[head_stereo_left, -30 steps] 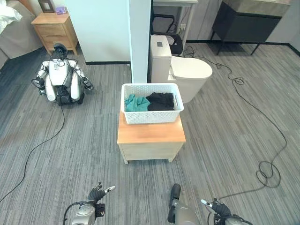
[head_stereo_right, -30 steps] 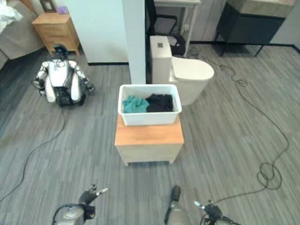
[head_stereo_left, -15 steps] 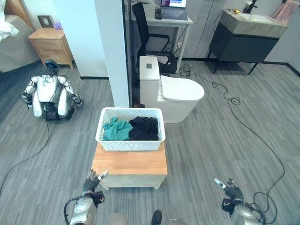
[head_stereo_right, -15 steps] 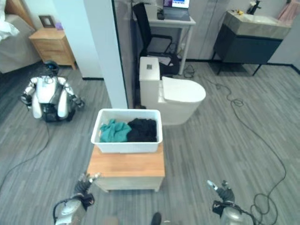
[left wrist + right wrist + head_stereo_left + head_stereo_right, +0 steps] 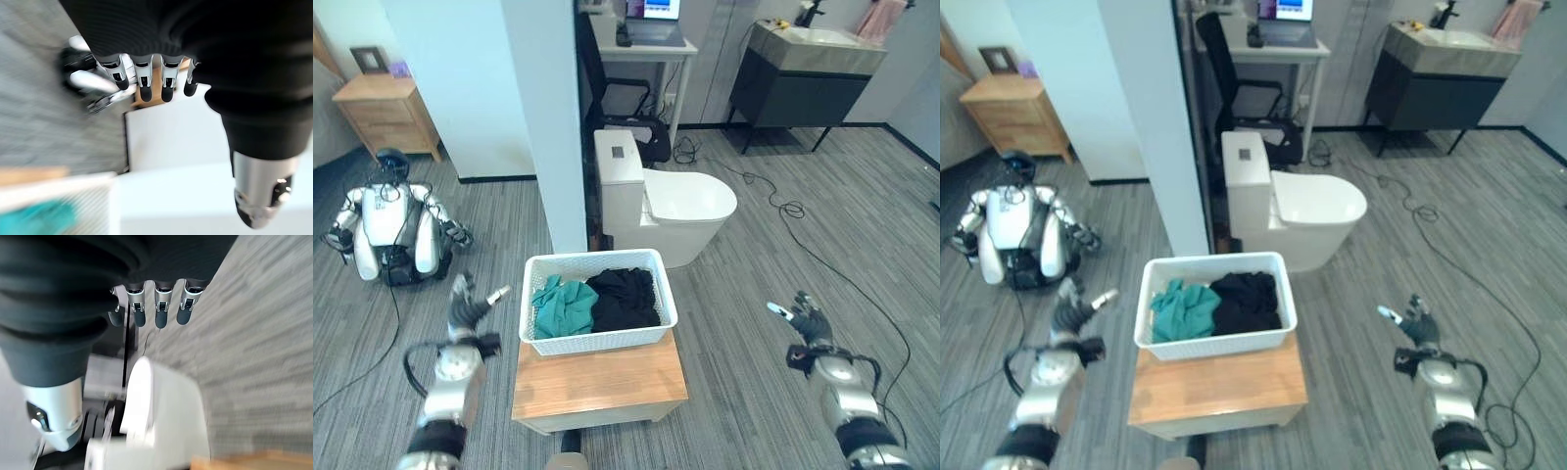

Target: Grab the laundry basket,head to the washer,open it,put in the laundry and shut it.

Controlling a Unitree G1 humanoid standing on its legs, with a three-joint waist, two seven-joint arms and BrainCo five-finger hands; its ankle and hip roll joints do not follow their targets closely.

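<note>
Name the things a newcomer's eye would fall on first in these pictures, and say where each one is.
A white laundry basket holding teal and black clothes sits on a low wooden table in the middle. Behind it stands a white toilet beside a white pillar. The left hand and right hand hover open on either side of the basket.

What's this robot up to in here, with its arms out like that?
It is standing before a white laundry basket holding teal and black clothes, set on a low wooden table. Its left hand and right hand are raised either side of the basket, fingers open, touching nothing. The basket has not been picked up. Another robot sits on the floor nearby.
</note>
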